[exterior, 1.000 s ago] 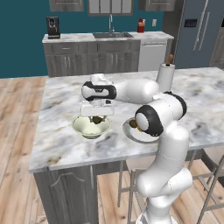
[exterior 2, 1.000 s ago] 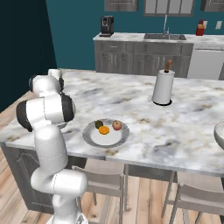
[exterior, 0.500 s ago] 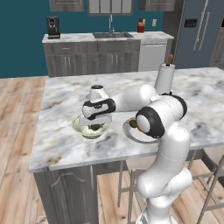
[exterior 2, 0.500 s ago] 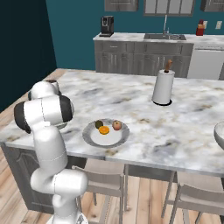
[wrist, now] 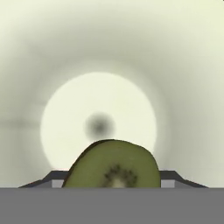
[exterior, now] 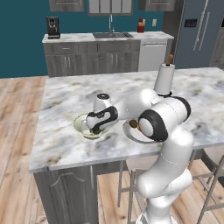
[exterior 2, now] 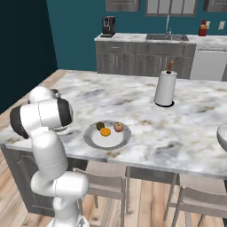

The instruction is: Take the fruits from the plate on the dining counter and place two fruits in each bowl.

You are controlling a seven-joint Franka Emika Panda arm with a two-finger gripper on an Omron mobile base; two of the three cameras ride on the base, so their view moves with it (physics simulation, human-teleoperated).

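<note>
A kiwi (wrist: 113, 165), brown-skinned with a green cut face, sits between my fingertips (wrist: 52, 176), and my gripper (wrist: 113, 180) is shut on it. Below it lies the pale cream-green bowl (wrist: 100, 61), its round floor directly under the fruit. In the left base view my gripper (exterior: 97, 129) reaches down inside this bowl (exterior: 80, 120) on the dining counter (exterior: 65, 98). The plate (exterior 2: 95, 141) carries a dark green fruit (exterior 2: 100, 126), an orange (exterior 2: 105, 131) and an apple (exterior 2: 118, 127). The grey bowl (exterior 2: 223, 131) peeks in at the right edge.
A paper towel roll (exterior 2: 165, 88) stands upright further back on the counter. My arm (exterior: 144, 103) crosses over the plate (exterior: 129, 133) in the left base view. Stools (exterior 2: 108, 182) stand under the counter's near edge. A cabinet run with a sink (exterior: 109, 36) lines the back wall.
The hand has come down from above the cream-green bowl into it, still holding the kiwi. The three fruits on the plate have not moved.
</note>
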